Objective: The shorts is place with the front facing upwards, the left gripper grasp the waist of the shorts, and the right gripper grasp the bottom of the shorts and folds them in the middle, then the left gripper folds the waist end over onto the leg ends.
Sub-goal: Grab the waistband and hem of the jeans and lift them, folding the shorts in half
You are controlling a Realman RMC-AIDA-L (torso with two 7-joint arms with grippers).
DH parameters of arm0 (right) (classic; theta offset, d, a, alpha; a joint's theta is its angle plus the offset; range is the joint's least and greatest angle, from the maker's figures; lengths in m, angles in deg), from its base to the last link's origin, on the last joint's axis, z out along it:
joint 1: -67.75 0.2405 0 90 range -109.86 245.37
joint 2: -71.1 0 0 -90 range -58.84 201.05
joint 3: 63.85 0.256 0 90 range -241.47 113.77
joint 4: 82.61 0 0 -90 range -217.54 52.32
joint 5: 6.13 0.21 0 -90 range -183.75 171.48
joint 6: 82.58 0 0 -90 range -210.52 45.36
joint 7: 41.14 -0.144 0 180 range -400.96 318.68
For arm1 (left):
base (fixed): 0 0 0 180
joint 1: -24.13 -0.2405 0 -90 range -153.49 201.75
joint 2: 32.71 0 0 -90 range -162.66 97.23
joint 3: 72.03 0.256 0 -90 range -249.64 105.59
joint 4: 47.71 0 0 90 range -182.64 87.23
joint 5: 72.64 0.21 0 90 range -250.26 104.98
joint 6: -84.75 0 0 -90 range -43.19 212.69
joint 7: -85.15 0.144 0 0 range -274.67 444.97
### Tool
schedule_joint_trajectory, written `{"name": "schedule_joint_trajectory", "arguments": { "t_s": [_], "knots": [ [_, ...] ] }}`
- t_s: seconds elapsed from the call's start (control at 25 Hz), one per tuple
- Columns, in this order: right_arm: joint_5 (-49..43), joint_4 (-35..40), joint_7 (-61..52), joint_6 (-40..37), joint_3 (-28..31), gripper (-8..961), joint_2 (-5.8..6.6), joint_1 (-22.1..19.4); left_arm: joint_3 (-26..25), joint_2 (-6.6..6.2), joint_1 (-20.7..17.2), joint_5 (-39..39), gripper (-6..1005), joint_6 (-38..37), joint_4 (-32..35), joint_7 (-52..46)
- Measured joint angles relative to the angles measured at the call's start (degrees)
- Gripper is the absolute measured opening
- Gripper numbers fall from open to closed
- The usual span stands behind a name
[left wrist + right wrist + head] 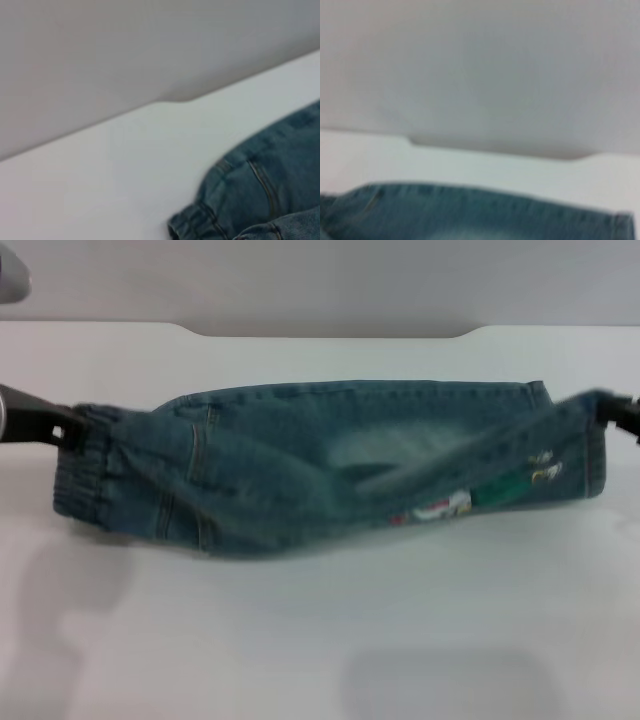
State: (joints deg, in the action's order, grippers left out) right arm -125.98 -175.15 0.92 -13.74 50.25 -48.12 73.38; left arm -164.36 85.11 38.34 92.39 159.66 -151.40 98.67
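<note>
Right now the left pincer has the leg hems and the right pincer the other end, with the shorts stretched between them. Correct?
Not quite. In the head view the left pincer holds the puckered elastic waist, not the leg hems; those are at the right pincer. The shorts are indeed stretched between them.

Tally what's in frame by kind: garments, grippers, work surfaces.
Garments: 1, denim shorts, stretched between both grippers
Grippers: 2, left gripper on the waist, right gripper at the leg ends
Work surfaces: 1, white table
Total: 4
</note>
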Motion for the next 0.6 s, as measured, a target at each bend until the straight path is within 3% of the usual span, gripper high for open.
{"name": "schedule_joint_trajectory", "arguments": {
  "t_s": [0.2,0.4,0.6],
  "knots": [
    [1.74,1.21,2.84,-8.77,-1.66,27,-0.07,-0.98,-0.26,0.05,-2.71,-0.12,45,-9.91,0.71,-0.21],
    [4.06,3.29,5.54,-12.21,-1.86,26,-0.10,-0.83,-0.22,0.12,-3.84,-0.57,45,-14.09,1.84,-0.39],
    [10.53,7.28,10.64,-15.19,-1.87,27,-0.05,-0.77,0.38,0.04,-5.62,-4.97,45,-24.04,6.04,0.01]
  ]
}}
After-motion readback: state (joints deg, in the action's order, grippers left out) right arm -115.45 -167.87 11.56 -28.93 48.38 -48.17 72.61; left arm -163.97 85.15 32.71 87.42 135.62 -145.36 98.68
